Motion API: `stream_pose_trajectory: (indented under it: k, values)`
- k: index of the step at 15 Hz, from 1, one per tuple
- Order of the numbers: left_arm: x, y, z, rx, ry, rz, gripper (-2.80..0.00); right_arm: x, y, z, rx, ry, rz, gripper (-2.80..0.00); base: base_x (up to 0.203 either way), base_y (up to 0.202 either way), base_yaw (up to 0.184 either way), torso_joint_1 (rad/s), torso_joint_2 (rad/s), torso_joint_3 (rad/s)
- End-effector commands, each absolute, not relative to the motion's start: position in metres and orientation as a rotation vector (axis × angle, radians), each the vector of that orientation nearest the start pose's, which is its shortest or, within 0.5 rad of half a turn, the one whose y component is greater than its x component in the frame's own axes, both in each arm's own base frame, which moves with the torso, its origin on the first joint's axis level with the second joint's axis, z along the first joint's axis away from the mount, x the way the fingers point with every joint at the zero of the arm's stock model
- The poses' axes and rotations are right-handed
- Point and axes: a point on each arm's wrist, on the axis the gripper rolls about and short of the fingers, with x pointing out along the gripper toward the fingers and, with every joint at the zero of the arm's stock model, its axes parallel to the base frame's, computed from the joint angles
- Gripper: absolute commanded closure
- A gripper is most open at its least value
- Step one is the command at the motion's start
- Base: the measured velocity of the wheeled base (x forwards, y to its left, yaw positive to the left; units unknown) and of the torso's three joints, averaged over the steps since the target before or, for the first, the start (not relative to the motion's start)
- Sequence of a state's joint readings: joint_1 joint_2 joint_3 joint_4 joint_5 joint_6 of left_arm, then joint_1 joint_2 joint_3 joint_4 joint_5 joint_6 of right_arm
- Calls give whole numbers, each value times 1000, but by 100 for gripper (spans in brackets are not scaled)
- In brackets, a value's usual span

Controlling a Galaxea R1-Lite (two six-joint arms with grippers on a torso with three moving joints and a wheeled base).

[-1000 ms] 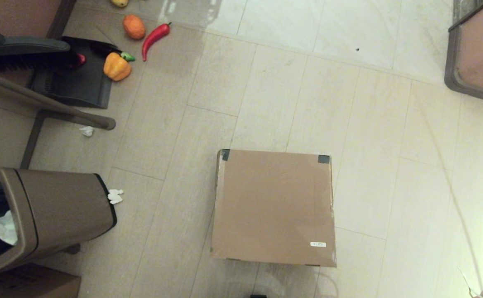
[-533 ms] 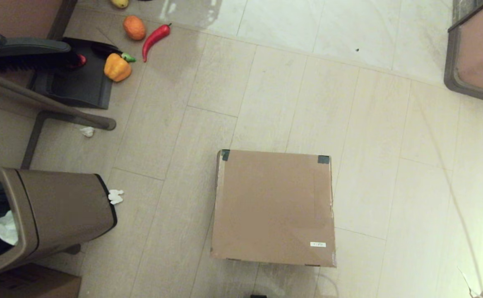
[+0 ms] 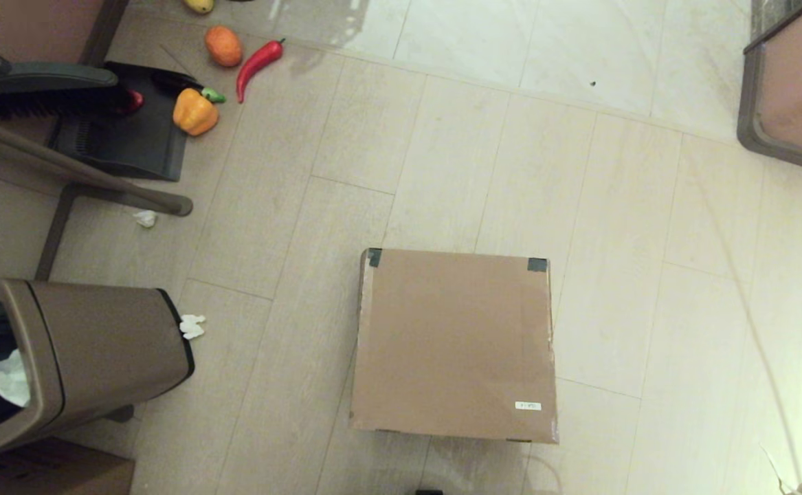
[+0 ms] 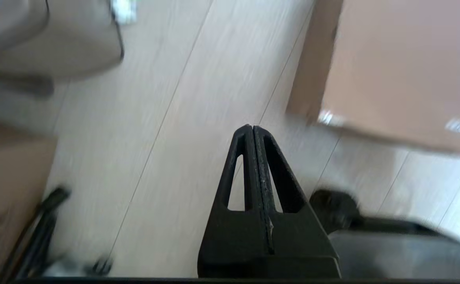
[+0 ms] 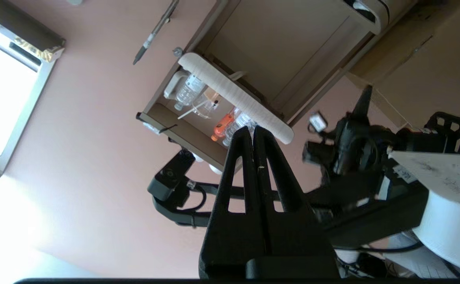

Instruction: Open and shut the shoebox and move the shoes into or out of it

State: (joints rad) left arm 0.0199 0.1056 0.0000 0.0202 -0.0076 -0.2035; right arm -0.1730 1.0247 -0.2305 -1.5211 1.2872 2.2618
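The brown shoebox (image 3: 454,344) sits on the floor in front of me with its flap lid down, dark tape at the far corners and a small white label near the front right. The shoes are hidden from every view. Neither arm shows in the head view. My left gripper (image 4: 252,127) is shut and empty above bare floor, with the shoebox (image 4: 395,71) off to its side. Parked off at the side, my right gripper (image 5: 252,128) is shut on nothing and aims at a shelf unit.
A brown waste bin (image 3: 78,357) stands upright at the left, with white paper scraps (image 3: 192,325) beside it. A dustpan and brush (image 3: 98,117), a yellow pepper (image 3: 194,110), an orange (image 3: 223,45) and a red chilli (image 3: 258,60) lie at the far left. A table corner (image 3: 796,89) stands at the far right.
The waste bin at the left edge has not moved in the head view. The shoebox has stayed put with its lid down.
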Motion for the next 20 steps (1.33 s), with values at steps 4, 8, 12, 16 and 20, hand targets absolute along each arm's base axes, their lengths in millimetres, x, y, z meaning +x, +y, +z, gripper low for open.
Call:
stream_pose_trajectory:
  k: [4,8,12,16,20]
  values:
    - [-22,0,69,-227,36,9,0,89,3,239,1490,758,1030,0,0,0,0,0,0,0]
    - [-22,0,69,-227,36,9,0,92,-6,236,1531,687,949,0,0,0,0,0,0,0]
    - [-22,0,69,-227,36,9,0,87,-10,229,1544,625,893,0,0,0,0,0,0,0]
    - [-22,0,69,-227,36,8,0,67,-1,196,1358,546,878,0,0,0,0,0,0,0]
    - [-22,0,69,-227,36,9,0,55,8,169,1140,418,829,0,0,0,0,0,0,0]
